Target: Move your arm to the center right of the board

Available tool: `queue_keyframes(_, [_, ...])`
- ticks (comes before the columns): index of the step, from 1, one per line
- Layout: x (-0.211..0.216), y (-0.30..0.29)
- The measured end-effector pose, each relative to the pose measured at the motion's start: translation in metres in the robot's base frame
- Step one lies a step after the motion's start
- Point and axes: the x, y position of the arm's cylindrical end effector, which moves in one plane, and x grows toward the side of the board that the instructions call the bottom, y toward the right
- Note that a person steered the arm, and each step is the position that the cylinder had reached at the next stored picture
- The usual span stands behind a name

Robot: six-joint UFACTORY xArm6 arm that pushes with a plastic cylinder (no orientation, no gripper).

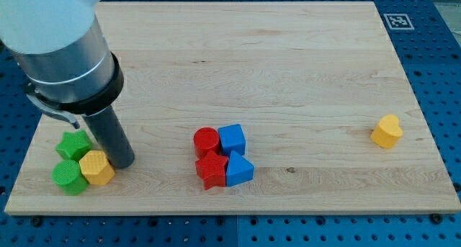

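My rod comes down from the view's top left, and my tip (122,163) rests on the board at the lower left. It stands just right of a yellow block (96,168), close to or touching it. A green star-like block (74,145) lies left of the rod and a green cylinder (68,176) lies below that. The wooden board (288,60) fills the view. A yellow heart-shaped block (387,131) sits alone at the centre right, far from my tip.
A tight cluster lies at the bottom centre: a red cylinder (206,140), a blue cube (232,139), a red star-like block (212,170) and a blue triangular block (240,170). A marker tag (397,21) sits at the top right corner.
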Motion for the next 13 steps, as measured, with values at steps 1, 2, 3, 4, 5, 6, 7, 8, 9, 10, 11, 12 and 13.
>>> queue_keyframes(1, [0.0,0.0])
queue_keyframes(2, [-0.024,0.018])
queue_keyframes(3, [-0.066,0.023])
queue_keyframes(4, [-0.08,0.023])
queue_keyframes(5, [-0.097,0.024])
queue_keyframes(6, [-0.133,0.028])
queue_keyframes(7, [-0.148,0.028])
queue_keyframes(8, [-0.148,0.028])
queue_keyframes(9, [-0.153,0.028])
queue_keyframes(10, [-0.168,0.035])
queue_keyframes(11, [-0.169,0.063])
queue_keyframes(12, [-0.169,0.094])
queue_keyframes(13, [-0.165,0.157])
